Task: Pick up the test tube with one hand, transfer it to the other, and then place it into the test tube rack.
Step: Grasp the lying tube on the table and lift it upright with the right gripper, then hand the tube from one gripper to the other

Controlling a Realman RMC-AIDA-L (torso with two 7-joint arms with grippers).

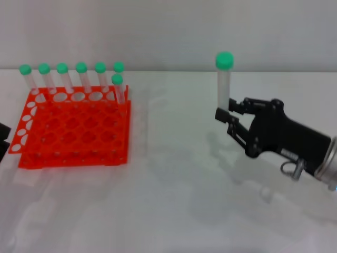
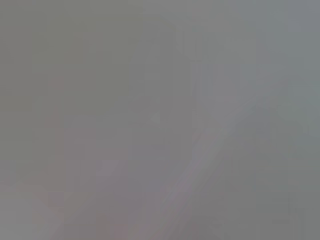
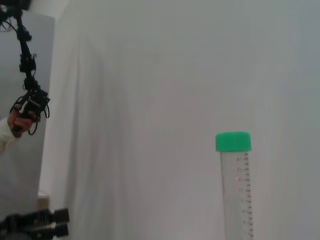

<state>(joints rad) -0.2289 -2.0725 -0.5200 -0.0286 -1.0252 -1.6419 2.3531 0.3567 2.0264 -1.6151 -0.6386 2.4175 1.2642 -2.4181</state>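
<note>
Now right tool (image 1: 227, 112) grips tube (image 1: 224, 84) low, upright, right of rack (image 1: 73, 132); keep vertical for handover.

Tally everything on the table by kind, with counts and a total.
Test tubes with green caps: 8. Seven stand in the back of the test tube rack, and one test tube is held upright in the right gripper.
Orange-red racks: 1.
Grippers in view: 2, the right gripper and the left gripper at the left edge.
Total: 11.
</note>
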